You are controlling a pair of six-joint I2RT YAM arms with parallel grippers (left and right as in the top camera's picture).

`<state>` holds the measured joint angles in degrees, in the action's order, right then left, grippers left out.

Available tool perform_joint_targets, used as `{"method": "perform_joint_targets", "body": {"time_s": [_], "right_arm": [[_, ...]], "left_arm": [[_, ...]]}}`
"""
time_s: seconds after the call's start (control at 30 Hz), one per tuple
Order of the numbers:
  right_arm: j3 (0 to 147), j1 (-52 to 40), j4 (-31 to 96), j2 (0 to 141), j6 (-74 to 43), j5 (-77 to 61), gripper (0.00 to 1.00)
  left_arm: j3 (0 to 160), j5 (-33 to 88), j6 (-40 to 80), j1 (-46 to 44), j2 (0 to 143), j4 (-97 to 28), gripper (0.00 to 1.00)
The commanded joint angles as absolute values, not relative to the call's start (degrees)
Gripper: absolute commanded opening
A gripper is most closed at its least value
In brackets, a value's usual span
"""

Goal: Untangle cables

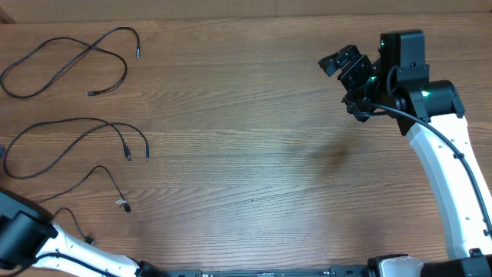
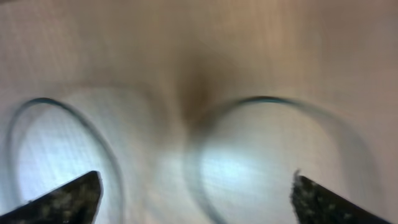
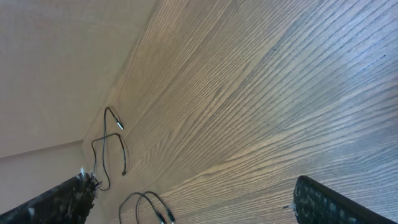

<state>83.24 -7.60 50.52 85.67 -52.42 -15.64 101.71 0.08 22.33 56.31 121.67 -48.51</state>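
1. WOODEN TABLE (image 1: 254,154), OVERHEAD VIEW: the top cable (image 1: 92,48), the middle cable (image 1: 77,120) and the bottom cable (image 1: 102,168) lie on the left side, each apparently separate from the others. The top cable crosses itself once.

2. The right gripper (image 1: 347,68) hangs over the far right with its claw released and nothing between the fingers, well apart from every cord. Any reach across would likely be long and could drag a plug end back over a neighbour.

3. The left gripper (image 2: 199,208) shows its fingertips spread wide and empty. Its view is badly blurred, and the 2 dark arcs beneath it may be cable, though that cannot be told for certain.

4. Risk: the left arm sits at the lower left corner, near the bottom cable's trailing end. A blind descent could pin or snag that cord and sweep it into the middle cable just above.

5. Risk: the middle cable's 2 plug ends lie close together. A pinch there could catch both strands and fold the loop onto itself.

6. Risk: thin cord on flat wood may slip from the fingers.
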Motion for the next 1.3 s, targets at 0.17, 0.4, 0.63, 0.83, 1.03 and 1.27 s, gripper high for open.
{"method": "perform_joint_targets", "body": {"time_s": [0.17, 0.4, 0.63, 0.83, 1.03, 1.27], "right_arm": [[83.96, -7.53, 50.28, 85.17, -52.01, -15.03, 1.00], [83.96, -7.53, 50.28, 85.17, -52.01, -15.03, 1.00], [83.96, -7.53, 50.52, 85.17, -51.92, -17.10, 1.00], [83.99, -3.66, 55.27, 84.82, -40.32, -21.93, 1.00], [83.99, 1.08, 63.29, 77.58, -31.42, -16.67, 1.00], [82.21, -2.35, 70.22, 62.48, -30.96, -3.44, 1.00]], "left_arm": [[104.53, 58.28, 25.39, 51.48, 113.97, -56.14, 1.00], [104.53, 55.88, 5.65, 36.25, 113.89, -72.14, 1.00], [104.53, 36.62, 6.68, 14.70, 106.48, -76.31, 1.00], [104.53, 13.65, 17.91, -8.32, 88.71, -76.31, 1.00], [104.51, -12.82, 31.68, -32.82, 75.61, -76.93, 1.00], [104.31, -26.09, 41.95, -41.95, 67.64, -82.00, 0.99]]}}
